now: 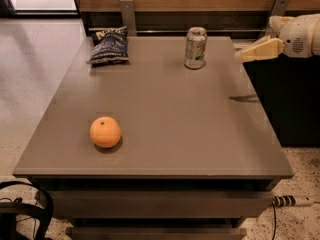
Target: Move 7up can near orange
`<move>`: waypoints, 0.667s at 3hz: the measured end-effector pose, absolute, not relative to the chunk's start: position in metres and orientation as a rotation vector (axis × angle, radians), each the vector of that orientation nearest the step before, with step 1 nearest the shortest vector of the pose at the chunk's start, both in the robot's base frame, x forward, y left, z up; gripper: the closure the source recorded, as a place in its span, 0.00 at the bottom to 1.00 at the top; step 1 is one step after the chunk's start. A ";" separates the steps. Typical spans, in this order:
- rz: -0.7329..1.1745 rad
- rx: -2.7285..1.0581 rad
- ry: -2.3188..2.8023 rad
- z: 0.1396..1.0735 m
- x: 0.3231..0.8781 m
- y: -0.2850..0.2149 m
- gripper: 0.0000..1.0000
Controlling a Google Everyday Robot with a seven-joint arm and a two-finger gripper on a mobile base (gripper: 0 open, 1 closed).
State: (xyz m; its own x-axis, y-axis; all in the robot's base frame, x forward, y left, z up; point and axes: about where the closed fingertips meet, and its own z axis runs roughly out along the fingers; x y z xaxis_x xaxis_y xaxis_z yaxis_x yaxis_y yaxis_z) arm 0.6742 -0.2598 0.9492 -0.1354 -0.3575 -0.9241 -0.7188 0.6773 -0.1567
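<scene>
gripper: the gripper [248, 54] is hovering at the upper right of the frame, just off the table's right edge, pointing left
grip state: cannot tell whether it is apart or together; it is carrying nothing
7up can: the 7up can [195, 47] is standing upright at the upper centre of the frame, near the far edge of the table [200, 134]
can vs gripper: the can is sitting to the left of the gripper, near but not touching, at about the same height in the frame
orange: the orange [105, 132] is resting at the lower left of the tabletop, well apart from the can
crisp bag: the crisp bag [108, 46] is lying at the upper left, well clear of the can
step: judging this as approach, grasp not yet made
risk 1: the can is looking light, so a sideways nudge from the gripper tip is likely tipping it or shoving it left
risk 2: the orange is round, so a can set down against it is likely sending it rolling toward the front edge
risk 3: the carry is running diagonally across the table, so a weak pinch is risking a drop
</scene>
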 end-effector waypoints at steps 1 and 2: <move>0.451 -0.876 1.691 0.938 0.694 -0.237 0.00; 0.485 -0.885 1.660 0.925 0.711 -0.217 0.00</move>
State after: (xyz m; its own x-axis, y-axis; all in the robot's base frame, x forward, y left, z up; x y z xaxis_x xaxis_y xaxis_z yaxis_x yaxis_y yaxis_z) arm 0.7107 -0.2169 0.9251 -0.0808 -0.2981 -0.9511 -0.7630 0.6324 -0.1334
